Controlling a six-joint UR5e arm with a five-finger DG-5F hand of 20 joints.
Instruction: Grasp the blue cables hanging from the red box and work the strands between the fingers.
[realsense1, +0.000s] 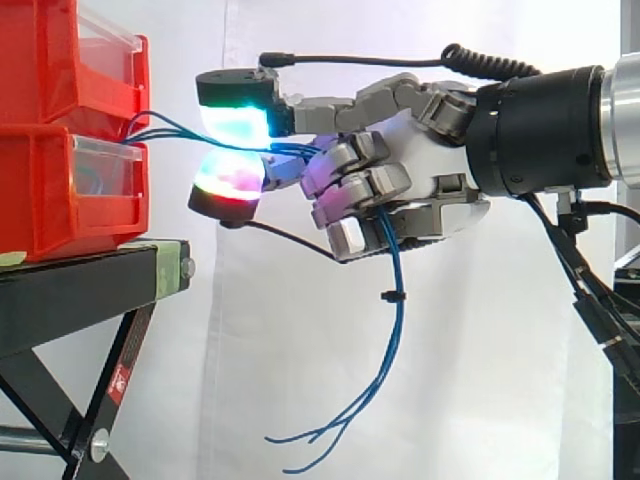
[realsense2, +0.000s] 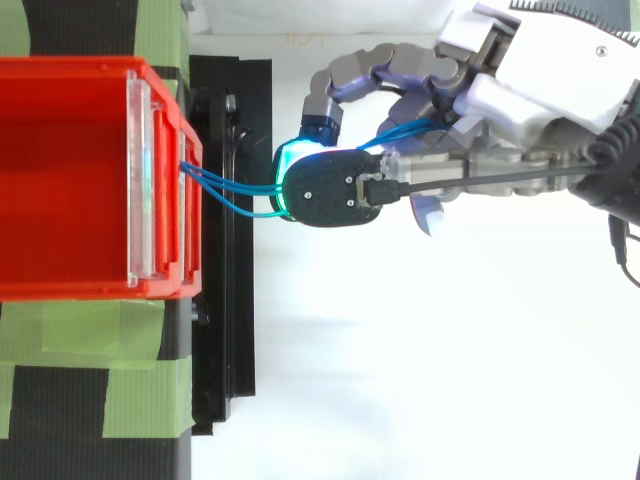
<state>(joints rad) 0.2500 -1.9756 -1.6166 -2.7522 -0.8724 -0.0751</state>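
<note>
Before a white curtain (realsense1: 250, 340), the hand (realsense1: 425, 150) pinches thin blue cables (realsense1: 397, 272) from red bins (realsense1: 40, 190).

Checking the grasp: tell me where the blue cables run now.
In the side view the blue cables leave the red bins at left, pass between the hand's glowing fingers, then hang loose below its palm.

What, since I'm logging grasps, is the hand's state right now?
The hand is shut on the thin blue cable strands hanging from the red plastic bin.
</note>
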